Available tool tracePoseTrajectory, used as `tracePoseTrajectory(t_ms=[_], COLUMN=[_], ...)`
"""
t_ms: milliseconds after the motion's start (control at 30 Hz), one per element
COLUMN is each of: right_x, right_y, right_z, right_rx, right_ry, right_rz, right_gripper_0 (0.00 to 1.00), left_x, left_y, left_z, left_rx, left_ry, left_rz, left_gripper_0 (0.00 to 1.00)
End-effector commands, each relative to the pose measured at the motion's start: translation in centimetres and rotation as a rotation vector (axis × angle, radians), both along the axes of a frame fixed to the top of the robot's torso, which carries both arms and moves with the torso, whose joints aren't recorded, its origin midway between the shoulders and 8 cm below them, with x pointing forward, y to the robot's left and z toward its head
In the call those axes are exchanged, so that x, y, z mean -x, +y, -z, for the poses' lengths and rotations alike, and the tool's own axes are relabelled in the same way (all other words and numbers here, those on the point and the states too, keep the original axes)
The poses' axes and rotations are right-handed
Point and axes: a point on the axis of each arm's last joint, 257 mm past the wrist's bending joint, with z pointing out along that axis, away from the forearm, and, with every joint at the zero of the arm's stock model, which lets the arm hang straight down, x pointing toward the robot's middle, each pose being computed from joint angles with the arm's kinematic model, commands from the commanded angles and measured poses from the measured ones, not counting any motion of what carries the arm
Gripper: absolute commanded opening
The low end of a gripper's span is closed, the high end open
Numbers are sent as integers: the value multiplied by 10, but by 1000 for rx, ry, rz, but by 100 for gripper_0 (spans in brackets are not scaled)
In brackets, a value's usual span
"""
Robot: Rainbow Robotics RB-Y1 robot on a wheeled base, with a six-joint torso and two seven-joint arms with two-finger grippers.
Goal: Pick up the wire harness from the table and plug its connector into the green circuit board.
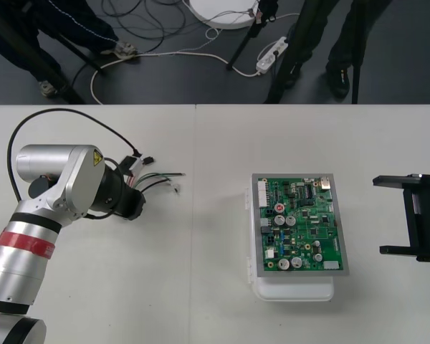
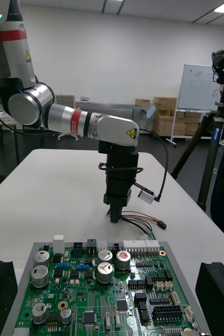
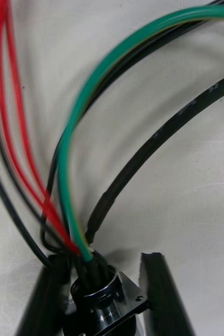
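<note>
The wire harness (image 1: pixel 161 179) sits well to the left of the green circuit board (image 1: pixel 297 226), its thin wires fanning out toward the board from the tip of the left arm (image 1: pixel 64 186). The left jaws are still closing on the harness's round metal socket (image 3: pixel 104 296), one black finger (image 3: pixel 43 299) on each side of its flange. The small black plug (image 2: pixel 162 224) hangs free at the far end of the wires, low over the surface (image 1: pixel 201 287); I cannot tell whether it touches. By my reckoning the grasp is still being made and the rest is ahead: the harness has to be carried across to the board, the plug lined up with a header and pushed in. No plug is in the board yet. The wires look slick and springy, with glossy red, green and black insulation. One thicker black lead wears a dull sleeve, so I would expect the plug end to sway when moved. The socket is hard dark metal with a squarish flange. The board is flat and crowded, with silver-topped cans, black chips and white headers inside a metal rim, seated on a white base (image 1: pixel 294 290). Off the board's right side the right jaws stand wide open around nothing, on the parked right arm (image 1: pixel 423 218).
</note>
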Motion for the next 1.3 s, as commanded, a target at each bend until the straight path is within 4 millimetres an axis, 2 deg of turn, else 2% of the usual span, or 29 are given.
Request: tracePoseTrajectory(t_ms=[33, 267, 467, 600, 933, 1300], right_x=[-4, -4, -4, -5, -5, -4], right_y=[-7, -7, -7, -7, -8, -6], right_z=[-6, -6, -6, -6, -6, -9], right_rx=[42, 42, 43, 42, 41, 29], right_ry=[9, 9, 9, 6, 19, 40], right_rz=[-3, -3, -3, -2, -1, -4], right_gripper_0=[100, 100, 100, 100, 100, 100], left_x=[-19, -19, -25, -33, -41, -48], left_y=[14, 16, 24, 21, 16, 8], left_z=[-18, -18, -27, -43, -66, -110], left_rx=[-51, -59, -54, -25, 74, 117], left_ry=[-55, -60, -92, -135, -196, -342], left_rz=[33, 47, 87, 101, 138, 208], left_gripper_0=[0, 0, 0, 0, 0, 0])
